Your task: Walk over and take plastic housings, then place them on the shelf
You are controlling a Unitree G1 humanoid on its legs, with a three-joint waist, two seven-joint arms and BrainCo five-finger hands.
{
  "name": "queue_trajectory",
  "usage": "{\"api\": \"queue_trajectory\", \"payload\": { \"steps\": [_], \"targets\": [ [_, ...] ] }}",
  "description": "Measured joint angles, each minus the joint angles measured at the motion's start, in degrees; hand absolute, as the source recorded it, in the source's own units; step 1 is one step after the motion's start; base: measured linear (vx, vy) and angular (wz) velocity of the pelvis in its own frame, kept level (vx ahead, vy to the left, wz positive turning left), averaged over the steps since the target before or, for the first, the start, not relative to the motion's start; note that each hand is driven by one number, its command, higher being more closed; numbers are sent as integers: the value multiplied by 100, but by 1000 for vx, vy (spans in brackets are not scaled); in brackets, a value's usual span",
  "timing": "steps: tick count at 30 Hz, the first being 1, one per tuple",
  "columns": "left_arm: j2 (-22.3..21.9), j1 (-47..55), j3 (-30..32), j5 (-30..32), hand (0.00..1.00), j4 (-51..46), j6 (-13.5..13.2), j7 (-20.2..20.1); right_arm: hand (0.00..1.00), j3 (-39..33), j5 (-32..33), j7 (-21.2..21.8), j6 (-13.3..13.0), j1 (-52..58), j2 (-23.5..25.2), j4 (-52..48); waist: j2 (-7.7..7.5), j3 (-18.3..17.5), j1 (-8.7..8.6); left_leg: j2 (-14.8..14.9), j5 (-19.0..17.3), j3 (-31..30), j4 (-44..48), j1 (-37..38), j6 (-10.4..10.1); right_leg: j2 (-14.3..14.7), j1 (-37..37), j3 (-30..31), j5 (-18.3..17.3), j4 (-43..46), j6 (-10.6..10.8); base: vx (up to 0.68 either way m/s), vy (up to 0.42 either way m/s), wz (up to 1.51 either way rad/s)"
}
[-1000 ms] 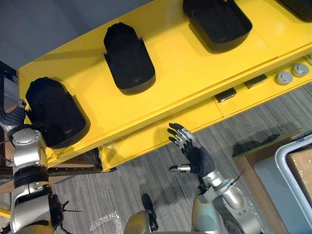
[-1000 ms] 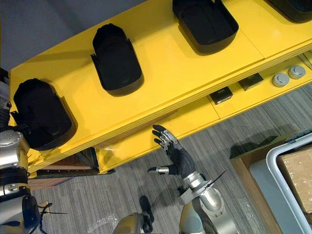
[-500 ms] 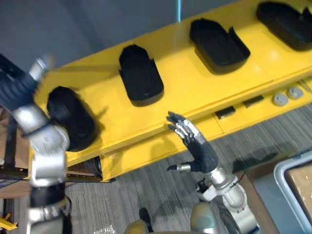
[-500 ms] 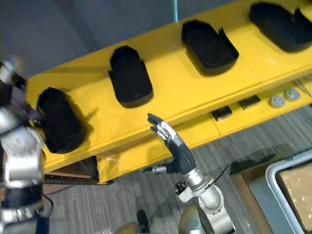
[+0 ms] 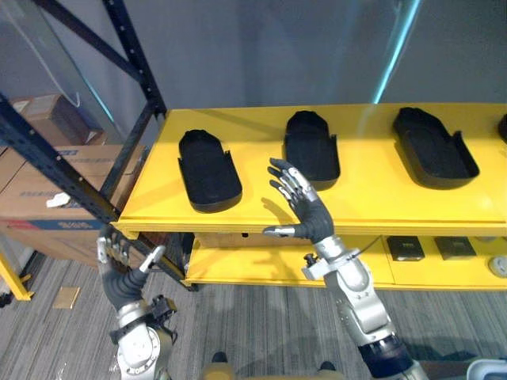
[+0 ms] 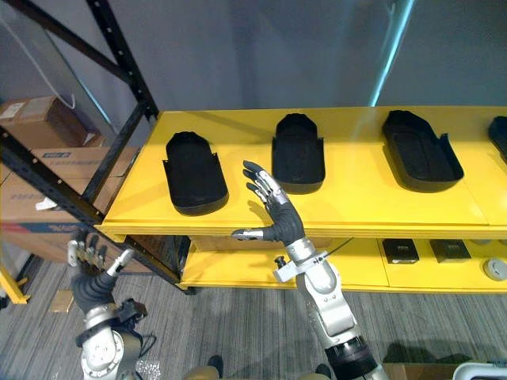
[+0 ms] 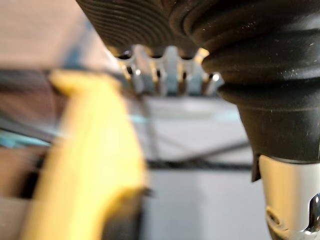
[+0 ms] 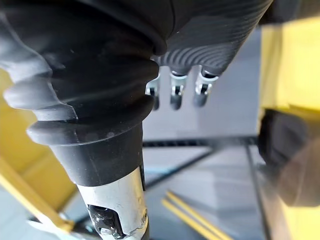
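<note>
Three black plastic housings [image 5: 207,169] [image 5: 311,148] [image 5: 434,157] lie in a row on the top of the yellow shelf [image 5: 372,202], open sides up. A fourth housing [image 6: 499,134] peeks in at the right edge. My right hand [image 5: 314,220] is raised in front of the shelf's front edge, between the left and middle housings, open, fingers spread, holding nothing. My left hand [image 5: 119,279] is at the left, in front of the shelf's corner, open and empty. Its straight fingers [image 7: 165,75] show in the left wrist view, and the right hand's fingers [image 8: 175,95] in the right wrist view.
A black rack upright [image 5: 55,170] and a slanted brace [image 5: 131,51] stand at the shelf's left end. Cardboard boxes [image 5: 36,198] sit behind them. The lower shelf [image 5: 444,269] holds small black boxes [image 5: 405,248] and a round grey part [image 5: 498,265]. Grey carpet [image 5: 253,332] lies below.
The whole view has shifted, now looking at the shelf from further back. My left hand has moved from beside the leftmost housing to in front of the shelf. The right hand stays raised and open.
</note>
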Motion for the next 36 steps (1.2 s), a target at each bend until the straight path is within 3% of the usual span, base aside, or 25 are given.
{"api": "queue_trajectory", "payload": {
  "steps": [4, 9, 12, 18, 21, 36],
  "targets": [
    [1, 175, -391, 17, 0, 706, -15, -509, 0, 178, -704, -341, -3, -440, 15, 960, -30, 12, 263, -5, 68, -149, -21, -118, -12, 13, -9, -155, 18, -20, -26, 15, -5, 20],
    [45, 257, -1041, 67, 0, 1248, -36, -978, 0, 231, -2097, -927, -177, -992, 45, 1685, -68, 61, 265, -33, 153, -322, -88, -223, -18, 4, -9, -359, 25, -21, -38, 15, 0, 17],
    [199, 46, -1413, -203, 0, 1932, 246, -1664, 0, 248, -2878, -1109, -371, -1655, -76, 2291, -4, 129, 293, -34, 194, -357, -109, -241, -14, 5, -3, -392, 24, -28, -39, -6, 2, 6],
    [310, -87, -1832, -456, 0, 2461, 382, -1910, 0, 376, -3824, -1820, -545, -2527, -648, 3189, 183, 271, 467, -37, 356, -440, -263, -225, 0, 7, 10, -495, 24, -21, -40, -16, -3, 8],
    [340, -93, -1840, -587, 0, 2468, 416, -1908, 0, 376, -4044, -2044, -547, -2611, -772, 3219, 205, 298, 506, -38, 488, -444, -414, -211, 27, 3, 0, -560, 18, -19, -45, -16, -4, 10],
    [454, -92, -1855, -678, 0, 2702, 656, -2005, 0, 902, -4041, -1899, -804, -3350, -1130, 4157, 214, 578, 723, -75, 626, -470, -542, -139, 82, -85, -13, -669, -95, 212, -38, -6, -1, 3]
  ]
}}
